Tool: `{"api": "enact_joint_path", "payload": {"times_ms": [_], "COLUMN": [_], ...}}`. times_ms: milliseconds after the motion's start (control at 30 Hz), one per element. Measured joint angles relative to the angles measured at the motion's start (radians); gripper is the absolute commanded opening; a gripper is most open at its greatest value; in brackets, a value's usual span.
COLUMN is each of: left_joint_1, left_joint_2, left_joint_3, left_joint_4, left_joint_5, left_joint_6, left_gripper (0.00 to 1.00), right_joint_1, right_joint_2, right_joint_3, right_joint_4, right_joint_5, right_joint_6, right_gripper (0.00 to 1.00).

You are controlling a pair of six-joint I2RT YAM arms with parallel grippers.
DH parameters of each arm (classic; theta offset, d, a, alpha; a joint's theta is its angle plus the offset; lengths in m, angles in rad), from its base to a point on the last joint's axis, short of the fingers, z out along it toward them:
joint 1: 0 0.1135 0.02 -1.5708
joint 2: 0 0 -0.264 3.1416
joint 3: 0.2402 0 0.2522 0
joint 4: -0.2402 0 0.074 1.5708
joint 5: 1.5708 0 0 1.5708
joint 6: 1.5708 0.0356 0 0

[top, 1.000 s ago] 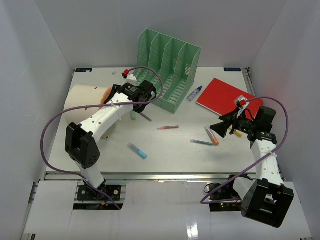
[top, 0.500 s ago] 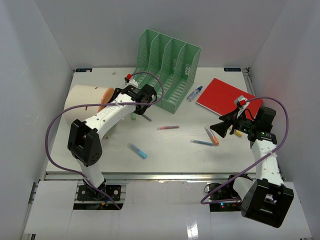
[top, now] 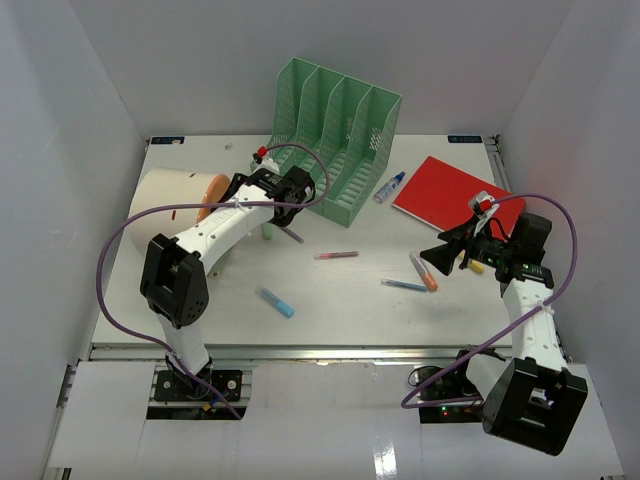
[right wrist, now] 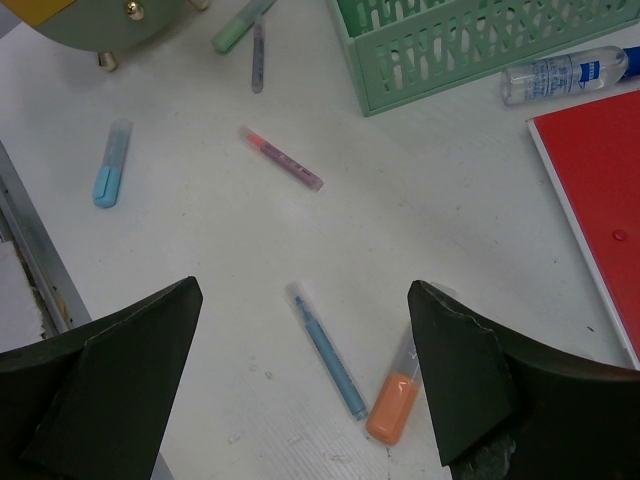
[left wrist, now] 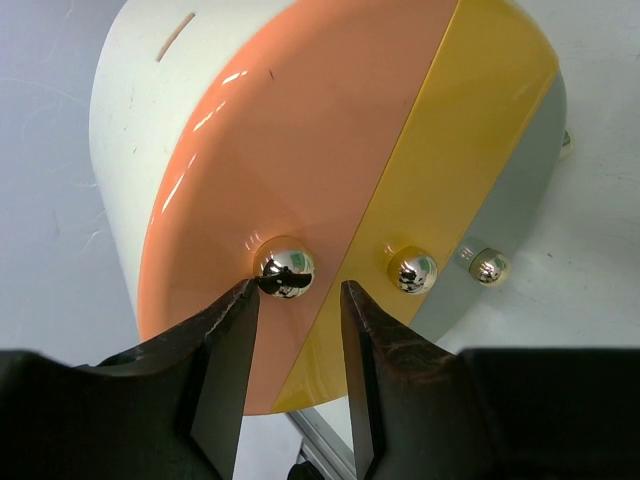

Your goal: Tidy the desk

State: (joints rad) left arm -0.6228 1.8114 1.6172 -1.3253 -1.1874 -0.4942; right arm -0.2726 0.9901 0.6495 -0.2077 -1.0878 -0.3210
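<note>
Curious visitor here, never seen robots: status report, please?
Left gripper open at orange drawer knob. Right gripper open above blue pen. Desk strewn with pens. Nothing blocking.

Bright, even light from above

Soft, short shadows are cast on the desk (top: 350,300); white streaks of glare are carried by the glossy orange panel (left wrist: 280,150), and bright highlights by its chrome knob (left wrist: 285,268); all three views are rendered sharp and evenly exposed

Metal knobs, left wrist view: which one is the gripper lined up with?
The orange panel's knob, leftmost of three, roughly centred above the open left gripper; the yellow panel's knob and grey panel's knob sit off right.
</note>
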Motion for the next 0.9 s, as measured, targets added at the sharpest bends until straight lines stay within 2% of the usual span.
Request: {"api": "enact_joint_path", "payload": {"times_ms": [700, 800, 900], "left_joint_1": [0.010, 0.013, 0.012], "left_joint_2": [0.000, 0.000, -0.001], "left_joint_3": [0.026, 0.022, 0.007], "left_joint_4": [0.044, 0.047, 0.052], "left_joint_5": [-0.014, -0.015, -0.032], "left_joint_6": [0.024, 0.024, 0.031], "left_gripper": [0.47, 0.44, 0.37], "right_joint_1": [0.000, 0.000, 0.000], "right_joint_2": [0.000, 0.000, 0.000], "right_joint_3": [0.000, 0.000, 0.000], "right_joint_4": [0.000, 0.000, 0.000], "right_joint_5": [0.000, 0.000, 0.000], "right_joint_6": [0.000, 0.000, 0.000], "right_gripper": [0.90, 0.90, 0.90]}}
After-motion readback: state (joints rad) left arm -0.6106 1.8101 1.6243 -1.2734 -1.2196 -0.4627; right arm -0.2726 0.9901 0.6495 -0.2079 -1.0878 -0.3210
